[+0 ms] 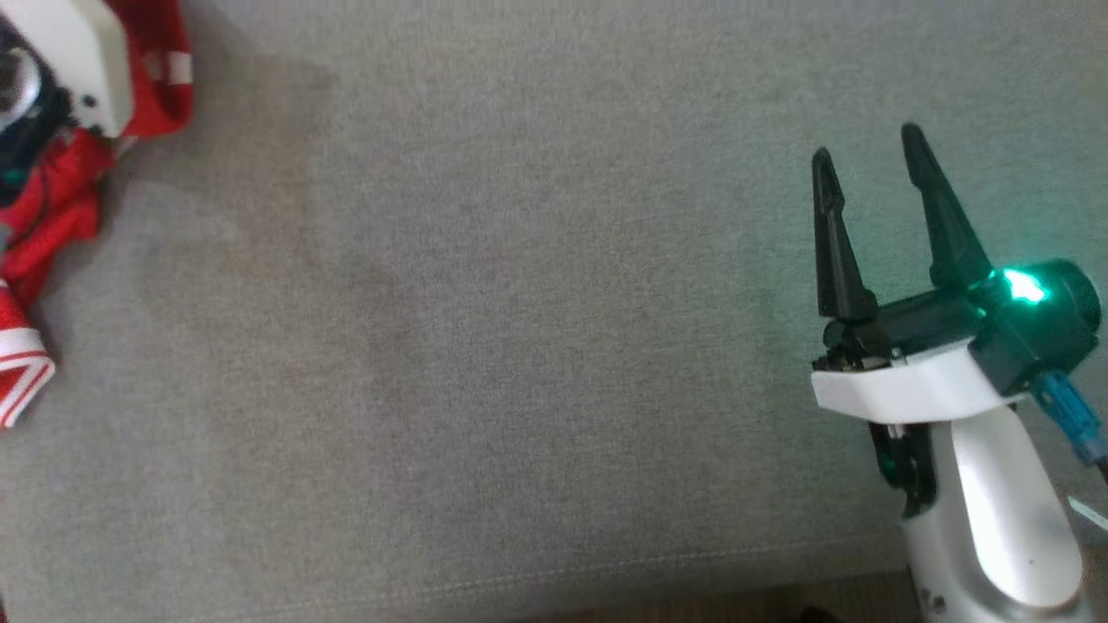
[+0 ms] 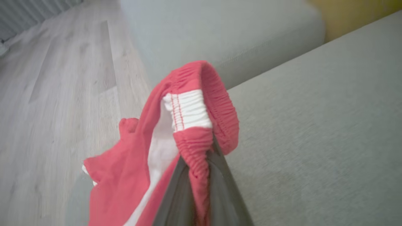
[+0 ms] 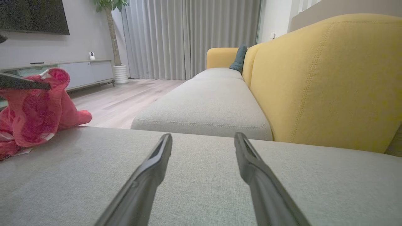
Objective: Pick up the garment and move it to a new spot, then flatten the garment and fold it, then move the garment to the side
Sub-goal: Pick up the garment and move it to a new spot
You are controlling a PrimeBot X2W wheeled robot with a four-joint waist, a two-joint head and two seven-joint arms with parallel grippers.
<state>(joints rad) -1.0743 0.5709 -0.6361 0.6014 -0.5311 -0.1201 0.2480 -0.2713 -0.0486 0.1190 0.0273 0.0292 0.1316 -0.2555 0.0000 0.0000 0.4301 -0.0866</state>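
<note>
The garment is red with white trim and lies bunched at the far left edge of the grey sofa seat. In the left wrist view my left gripper is shut on the garment's elastic waistband, which loops up above the fingertips while the rest hangs down to the left. My left arm's pale wrist housing sits over the cloth at the upper left. My right gripper stands open over bare cushion at the right, far from the garment; nothing lies between its fingers.
A yellow backrest rises along the right of the right wrist view, with a second grey seat cushion beyond. Wooden floor lies past the seat's left edge. The seat's front seam runs along the bottom.
</note>
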